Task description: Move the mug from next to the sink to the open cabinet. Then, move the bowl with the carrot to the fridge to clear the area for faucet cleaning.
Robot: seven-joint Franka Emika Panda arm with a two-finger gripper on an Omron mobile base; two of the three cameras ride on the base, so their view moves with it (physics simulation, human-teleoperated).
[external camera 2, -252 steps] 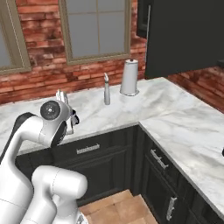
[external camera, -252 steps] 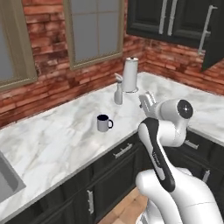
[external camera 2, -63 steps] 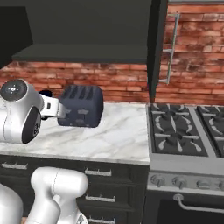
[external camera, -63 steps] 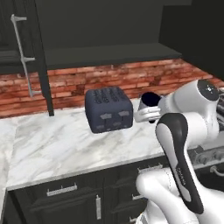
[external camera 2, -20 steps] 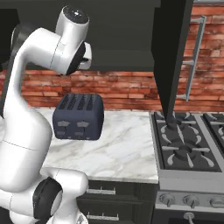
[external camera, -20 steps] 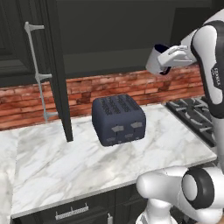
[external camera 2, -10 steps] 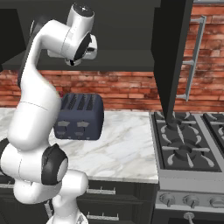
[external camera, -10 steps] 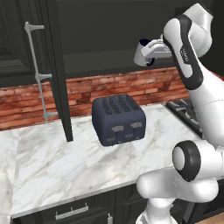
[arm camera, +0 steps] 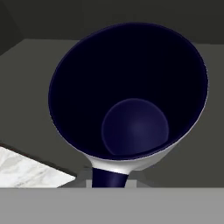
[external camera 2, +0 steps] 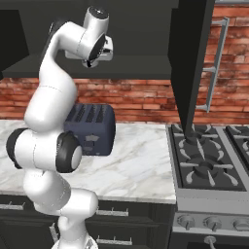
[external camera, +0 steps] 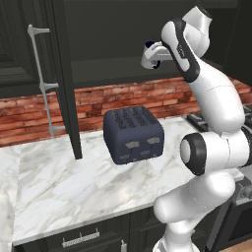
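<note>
My gripper (external camera: 148, 54) is raised high and reaches into the open cabinet (external camera: 118, 34), shut on the handle of the white mug. In the hand view I look straight down into the mug (arm camera: 131, 96), with its dark inside and pale rim. The cabinet's grey shelf (arm camera: 35, 87) lies right behind it, but I cannot tell whether the mug touches it. From the right base view the hand (external camera 2: 99, 48) is level with the shelf edge (external camera 2: 136, 73) and hides the mug.
A big navy toaster (external camera: 133, 134) stands on the marble counter (external camera: 64, 187) below the cabinet. The open cabinet door (external camera: 64, 78) with its silver bar handle (external camera: 43, 83) juts out on the left. A gas stove (external camera 2: 211, 163) adjoins the counter on the right.
The arm has swung up and to the left, carrying the mug from in front of the cabinet into its opening above the shelf. The grip has stayed shut.
</note>
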